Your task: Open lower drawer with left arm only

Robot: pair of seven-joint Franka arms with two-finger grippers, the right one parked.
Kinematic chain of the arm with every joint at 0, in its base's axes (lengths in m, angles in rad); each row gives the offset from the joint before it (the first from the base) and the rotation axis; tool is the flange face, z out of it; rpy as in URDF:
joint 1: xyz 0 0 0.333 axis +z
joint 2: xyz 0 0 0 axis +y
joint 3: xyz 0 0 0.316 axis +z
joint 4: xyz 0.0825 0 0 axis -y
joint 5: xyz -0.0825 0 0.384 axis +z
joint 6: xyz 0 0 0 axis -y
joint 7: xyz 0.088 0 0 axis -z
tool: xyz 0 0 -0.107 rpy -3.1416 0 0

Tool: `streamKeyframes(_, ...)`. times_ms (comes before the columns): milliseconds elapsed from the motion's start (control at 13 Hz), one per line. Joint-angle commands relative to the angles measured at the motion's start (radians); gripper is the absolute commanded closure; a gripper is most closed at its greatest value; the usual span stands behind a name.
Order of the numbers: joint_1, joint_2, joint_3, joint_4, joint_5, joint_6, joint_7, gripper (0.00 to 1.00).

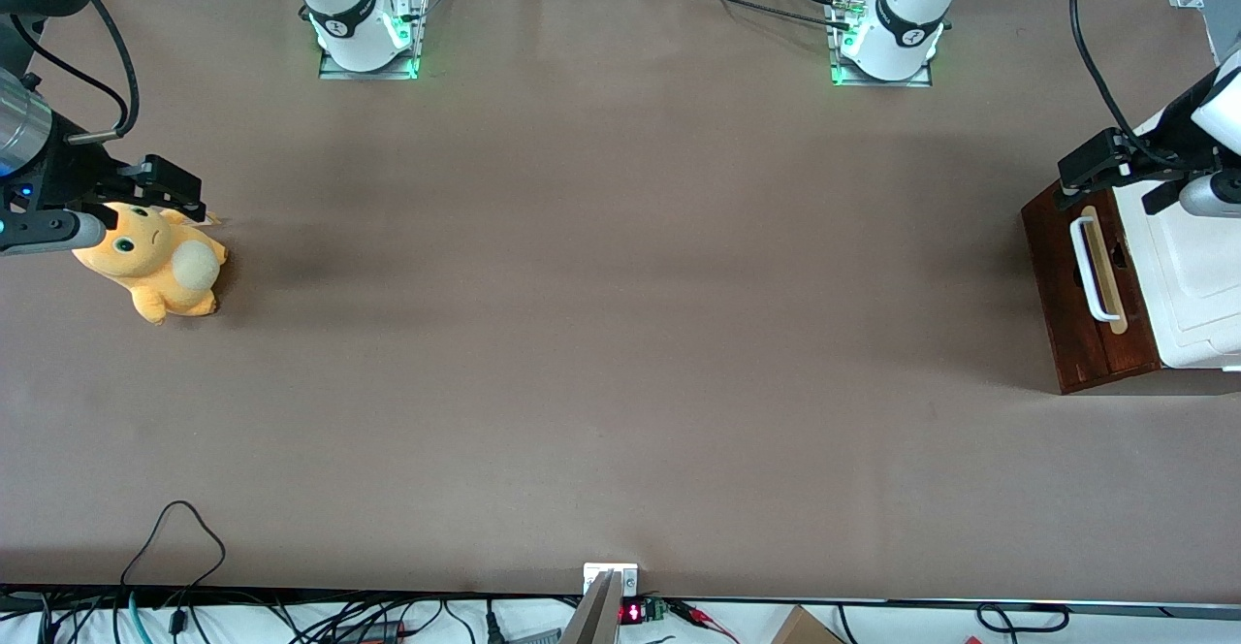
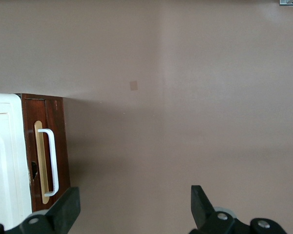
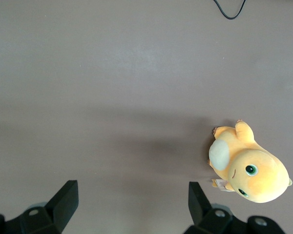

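My gripper (image 2: 134, 207) hangs spread wide above the table (image 1: 601, 334), near the closed lower drawer's (image 1: 1062, 285) white handle (image 1: 1091, 271).

The left arm (image 1: 1197, 140) hovers — claw (image 2: 134, 207) spread wide.

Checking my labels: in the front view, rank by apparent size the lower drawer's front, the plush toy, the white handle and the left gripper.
1. lower drawer
2. plush toy
3. left gripper
4. white handle: looks smaller; the gripper, open, hangs above the drawer, nearer the camera.
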Motion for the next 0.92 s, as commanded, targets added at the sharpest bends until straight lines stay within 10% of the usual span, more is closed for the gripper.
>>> streamKeyframes(0, 0.004, 0.011, -0.006, 0.022, 0.014, -0.016, 0.011, 0.0)
streamKeyframes(843, -0.009, 0.015, -0.01, 0.021, 0.055, -0.026, -0.005, 0.0)
